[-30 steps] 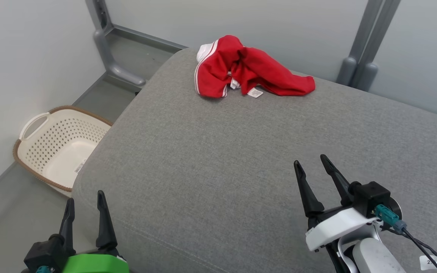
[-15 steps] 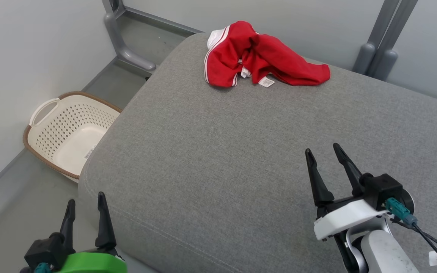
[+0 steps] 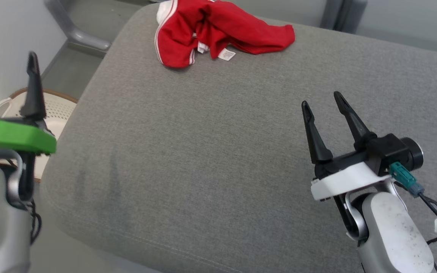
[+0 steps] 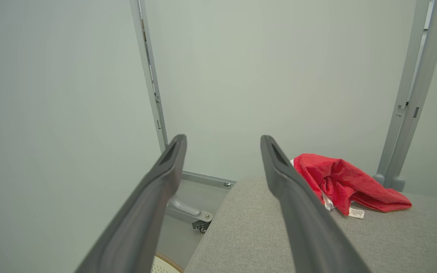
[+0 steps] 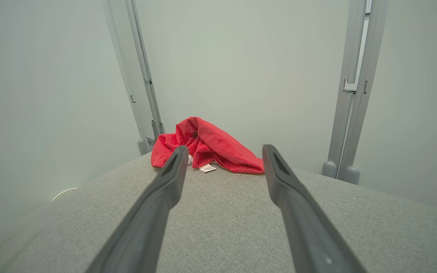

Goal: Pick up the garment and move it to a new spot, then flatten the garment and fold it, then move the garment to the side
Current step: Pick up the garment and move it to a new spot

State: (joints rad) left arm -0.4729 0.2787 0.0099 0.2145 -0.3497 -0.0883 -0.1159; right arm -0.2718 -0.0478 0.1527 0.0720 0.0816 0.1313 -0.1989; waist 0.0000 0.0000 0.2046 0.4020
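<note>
At 12 o'clock on the grey cushion (image 3: 203, 159) the red garment (image 3: 218, 30) lies crumpled, untouched; we hold left gripper (image 3: 12, 56) and right gripper (image 3: 321, 98) spread wide, empty, aimed there for pickup.

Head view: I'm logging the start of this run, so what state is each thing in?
Garment: crumpled in a heap at the far end of the cushion, unheld, label showing.
Left gripper: open, empty, raised by the cushion's left edge.
Right gripper: open, empty, over the cushion, short of the garment.
Basket: upright on the floor left of the cushion, partly hidden.
</note>
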